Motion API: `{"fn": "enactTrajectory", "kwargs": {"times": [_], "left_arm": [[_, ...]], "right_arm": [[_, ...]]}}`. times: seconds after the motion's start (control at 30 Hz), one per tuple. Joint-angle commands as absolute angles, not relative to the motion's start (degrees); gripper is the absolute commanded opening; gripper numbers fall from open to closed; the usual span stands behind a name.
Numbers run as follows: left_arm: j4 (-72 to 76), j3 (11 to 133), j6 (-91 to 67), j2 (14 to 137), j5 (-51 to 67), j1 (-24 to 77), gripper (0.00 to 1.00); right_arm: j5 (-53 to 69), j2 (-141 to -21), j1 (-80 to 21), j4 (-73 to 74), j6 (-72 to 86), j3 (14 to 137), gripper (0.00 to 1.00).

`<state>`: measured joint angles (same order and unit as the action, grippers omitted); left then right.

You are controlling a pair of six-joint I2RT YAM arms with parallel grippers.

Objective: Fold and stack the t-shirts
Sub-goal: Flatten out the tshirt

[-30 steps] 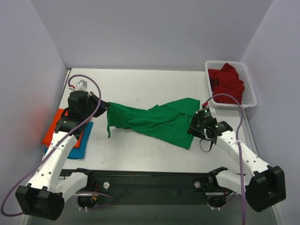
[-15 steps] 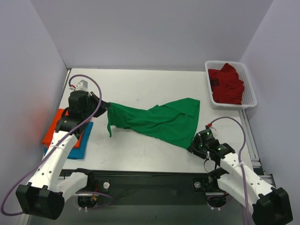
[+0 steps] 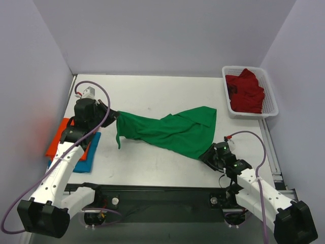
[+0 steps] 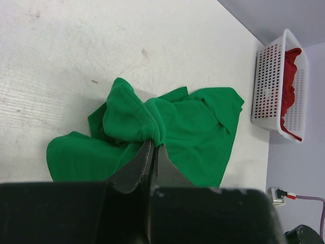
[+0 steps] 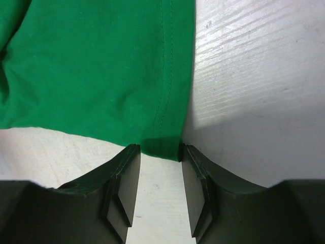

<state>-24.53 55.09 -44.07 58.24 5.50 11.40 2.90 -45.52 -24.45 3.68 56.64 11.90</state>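
**Green shirt spanned between both arms: overhead and wrist views**

Overhead view. I see the bright green short-sleeved cloth t-shirt (image 3: 172,131) lying across the middle of the pale counter (image 3: 152,91). It runs from a gathered end at the left to a broad, spread hem at the near right.

The left jaws are closed tight on that gathered end. My left wrist view shows the two tips pressed together with a rounded bunch of green cloth (image 4: 134,122) pinched at their front, and the rest of the shirt fans out beyond them toward the right.

The right jaws sit low at the shirt's near-right corner. In my right wrist view they stand parted, with the stitched corner of the hem (image 5: 162,145) lying flat on the counter between the two tips. I read this as not clamped.

At the left edge of the counter, partly hidden by the left arm, a folded orange t-shirt (image 3: 57,136) rests on a folded blue t-shirt (image 3: 87,155).

At the far right a crumpled dark red t-shirt (image 3: 246,91) fills the white plastic mesh basket (image 3: 225,91), well apart from the green shirt.
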Motion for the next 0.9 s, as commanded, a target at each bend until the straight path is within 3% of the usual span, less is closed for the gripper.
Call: {"fn": "enactTrajectory", "kwargs": {"times": [0.0,0.1,0.13,0.17,0.53,0.87], "left_arm": [[-21.09,55.81,-43.07,58.71,6.42,10.99,0.00],[-20.74,56.07,-43.07,59.24,6.68,10.99,0.00],[-21.09,56.25,-43.07,59.50,6.59,10.99,0.00],[-21.35,56.95,-42.98,59.59,6.42,10.99,0.00],[-30.75,71.69,-44.20,55.38,6.24,10.46,0.00],[-39.63,91.99,-45.97,48.87,5.19,10.46,0.00]], "right_arm": [[0.18,-48.15,-24.70,4.83,57.39,11.16,0.39],[-1.32,-50.79,-24.61,4.48,55.29,13.18,0.23],[-1.06,-51.50,-24.61,4.66,54.41,15.53,0.06],[-0.71,-52.03,-24.44,5.53,53.19,17.64,0.00],[8.60,-42.98,-8.63,31.89,36.31,52.54,0.00],[7.82,-39.46,-6.68,45.25,33.49,78.03,0.00]]}}
